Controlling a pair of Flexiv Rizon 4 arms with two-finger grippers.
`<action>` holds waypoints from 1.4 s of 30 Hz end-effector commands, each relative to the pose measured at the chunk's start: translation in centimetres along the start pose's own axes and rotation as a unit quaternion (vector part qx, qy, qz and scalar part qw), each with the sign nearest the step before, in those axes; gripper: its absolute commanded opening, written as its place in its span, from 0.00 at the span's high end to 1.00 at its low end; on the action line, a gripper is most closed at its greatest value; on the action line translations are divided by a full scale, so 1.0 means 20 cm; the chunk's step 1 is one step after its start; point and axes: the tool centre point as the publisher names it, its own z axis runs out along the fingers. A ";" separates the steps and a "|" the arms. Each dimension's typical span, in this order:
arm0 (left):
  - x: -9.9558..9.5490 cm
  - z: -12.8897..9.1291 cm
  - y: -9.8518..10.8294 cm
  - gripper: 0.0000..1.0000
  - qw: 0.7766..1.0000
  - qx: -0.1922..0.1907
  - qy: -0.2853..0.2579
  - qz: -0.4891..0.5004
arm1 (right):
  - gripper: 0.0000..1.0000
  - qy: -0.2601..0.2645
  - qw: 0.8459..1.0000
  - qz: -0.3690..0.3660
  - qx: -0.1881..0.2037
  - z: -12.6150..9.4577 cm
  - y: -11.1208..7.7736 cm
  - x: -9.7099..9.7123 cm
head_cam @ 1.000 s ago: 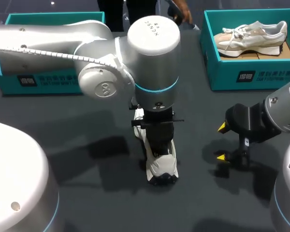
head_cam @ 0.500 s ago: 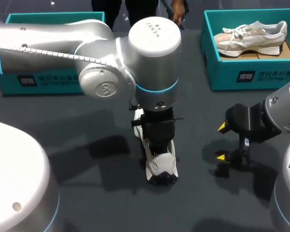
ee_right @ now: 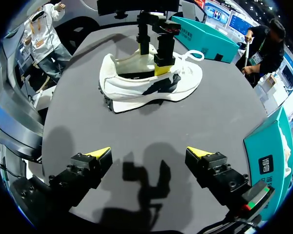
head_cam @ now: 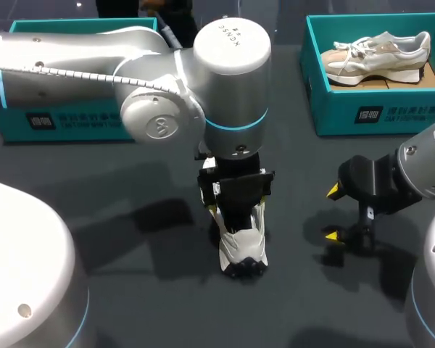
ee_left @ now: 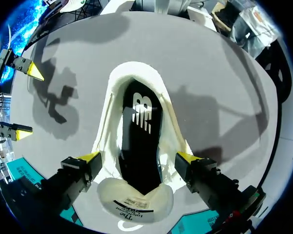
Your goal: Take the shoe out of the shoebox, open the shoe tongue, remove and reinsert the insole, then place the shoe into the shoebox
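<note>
The left arm's wrist has turned since the earlier frames, so the black body of the left hand (ee_left: 138, 157) now sits square across the white sneaker (head_cam: 243, 245); the sneaker itself and the right arm have kept their places.

Two arms, two hands, two sneakers, two teal shoeboxes.

The white sneaker stands upright on the dark desk (head_cam: 130, 290) near the middle, outside both boxes, its black-lugged heel towards the robot. The left hand is open above it; its yellow-tipped fingers (ee_left: 90, 157) are spread wide, one just beside each side of the collar. The left wrist view looks straight down into the mouth of the shoe, where the black insole (ee_left: 139, 141) with a white mark lies flat inside.

The right hand (ee_right: 149, 152) hovers over bare desk to the right of the sneaker, well apart from it; it is empty, with its fingers set wide.

The right shoebox (head_cam: 377, 109) at the far right of the desk holds the second sneaker (head_cam: 377, 54), pale beige and white, lying on brown card. The left shoebox (head_cam: 72, 123) stands at the far left.

In the head view the left arm's wrist covers the toe end and laces of the white sneaker; the same arm hides most of the left shoebox, so its contents cannot be made out; the right shoebox is cut off at the view's edge.
</note>
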 end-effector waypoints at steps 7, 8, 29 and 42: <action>-0.01 -0.01 0.04 0.00 1.000 0.010 -0.010 -0.001 | 0.00 -0.001 1.000 0.000 0.000 -0.01 0.00 0.01; -0.01 -0.01 0.05 0.00 1.000 0.010 -0.010 -0.001 | 0.00 -0.001 1.000 0.000 0.000 -0.01 0.00 0.01; 0.03 -0.14 0.21 0.07 1.000 0.009 -0.022 -0.004 | 0.00 -0.001 1.000 0.000 0.000 -0.01 0.00 0.01; -0.01 -0.24 0.38 0.51 0.999 0.021 -0.035 -0.008 | 0.00 -0.001 1.000 0.000 0.000 -0.01 0.00 0.01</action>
